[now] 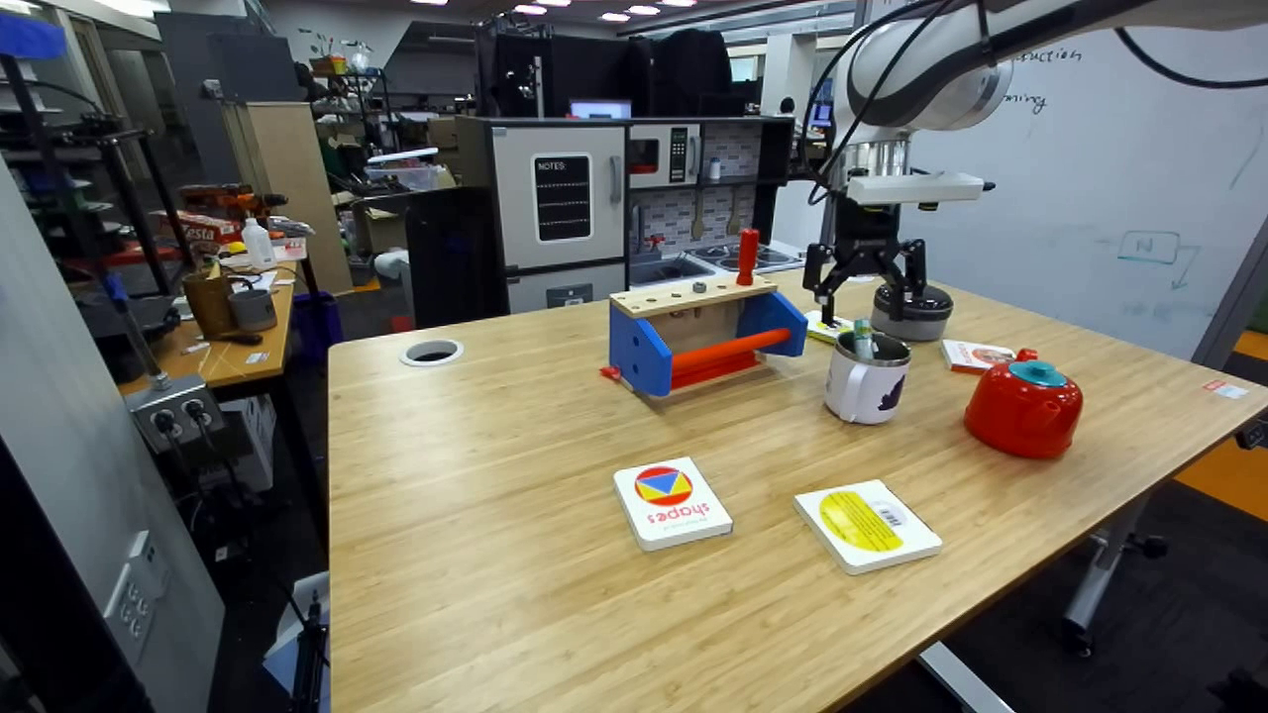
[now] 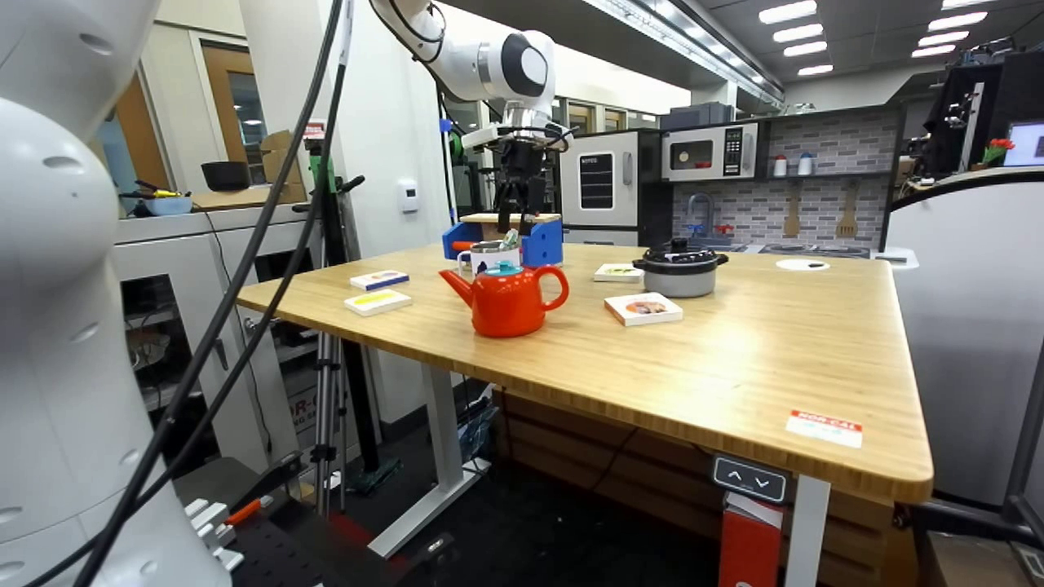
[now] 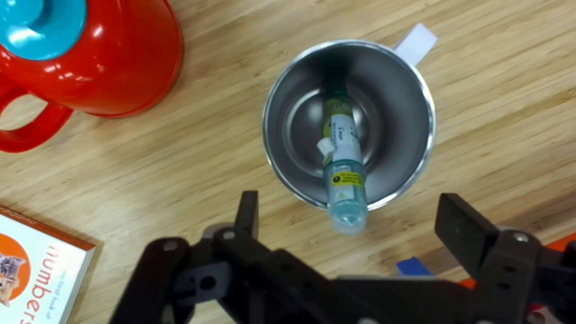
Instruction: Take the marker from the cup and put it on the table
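Observation:
The marker, a teal-green stick with a white label and a clear cap, leans inside the cup. Its capped end sticks out over the rim on the gripper's side; its lower end is in the cup's shadow. In the exterior views the marker's top shows above the cup. The cup stands upright on the table, silvery inside and white outside. My gripper is open and empty, its fingers apart on either side of the marker's capped end. It hangs above the cup in both exterior views.
A red teapot stands near the cup, also in the wrist view. A blue toy workbench stands on another side. A lidded grey pot and several small books lie around.

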Robot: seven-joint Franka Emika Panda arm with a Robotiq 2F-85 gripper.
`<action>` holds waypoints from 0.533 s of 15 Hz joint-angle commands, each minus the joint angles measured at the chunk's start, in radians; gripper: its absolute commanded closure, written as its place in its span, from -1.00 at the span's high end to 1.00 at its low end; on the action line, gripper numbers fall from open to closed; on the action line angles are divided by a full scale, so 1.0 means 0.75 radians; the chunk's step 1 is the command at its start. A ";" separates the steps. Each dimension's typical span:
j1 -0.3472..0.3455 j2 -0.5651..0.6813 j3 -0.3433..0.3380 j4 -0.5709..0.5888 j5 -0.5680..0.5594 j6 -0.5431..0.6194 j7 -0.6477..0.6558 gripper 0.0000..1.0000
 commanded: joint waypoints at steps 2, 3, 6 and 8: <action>-0.009 -0.001 0.004 0.004 0.033 -0.025 -0.031 1.00; -0.009 -0.001 0.004 0.004 0.034 -0.025 -0.032 1.00; -0.011 -0.001 0.007 0.002 0.040 -0.030 -0.041 1.00; -0.012 0.001 0.007 0.000 0.042 -0.037 -0.047 0.99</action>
